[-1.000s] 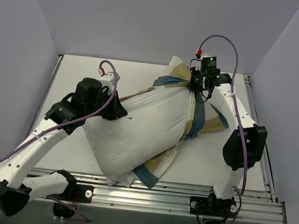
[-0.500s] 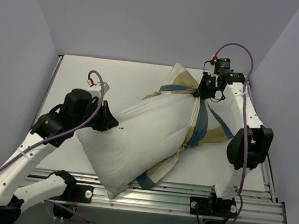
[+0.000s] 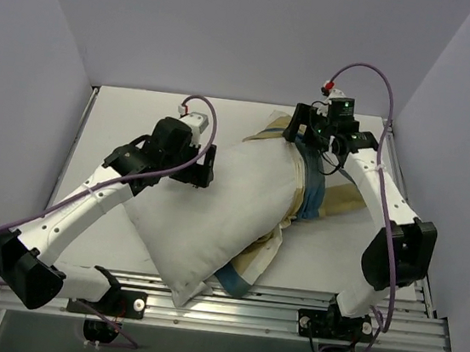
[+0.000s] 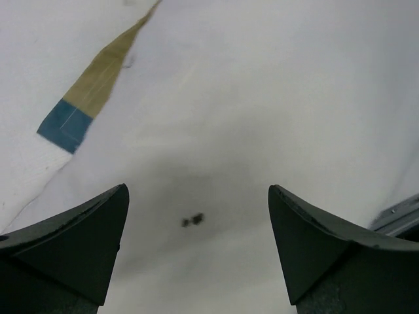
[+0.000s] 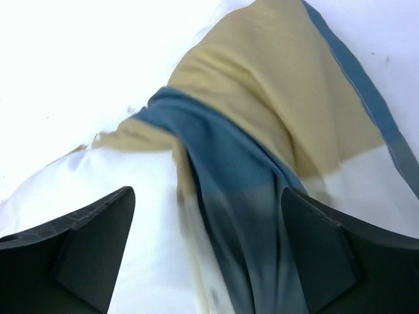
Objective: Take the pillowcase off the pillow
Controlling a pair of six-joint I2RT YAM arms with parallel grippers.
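Both pincers have let go since a second ago. The left pincer [image 4: 196, 190] hangs spread over the bare pillow [image 3: 213, 216], which lies diagonally on the surface [image 3: 140, 113]. The right pincer [image 5: 207, 191] is spread above the pillowcase [image 3: 312, 194], bunched round the far right end. This looks like a regrasp: next, pin the pillow and re-pinch the bunched cloth.

A lab test booth: bare lilac walls [image 3: 236, 30] rise beyond the left claw [image 3: 207, 166] and right claw [image 3: 295, 134], a white table [image 3: 131, 112] lies under them, a metal rail [image 3: 244, 311] well in front of them

Left fingers [image 4: 65, 255], right fingers [image 5: 72, 255] (both apart)
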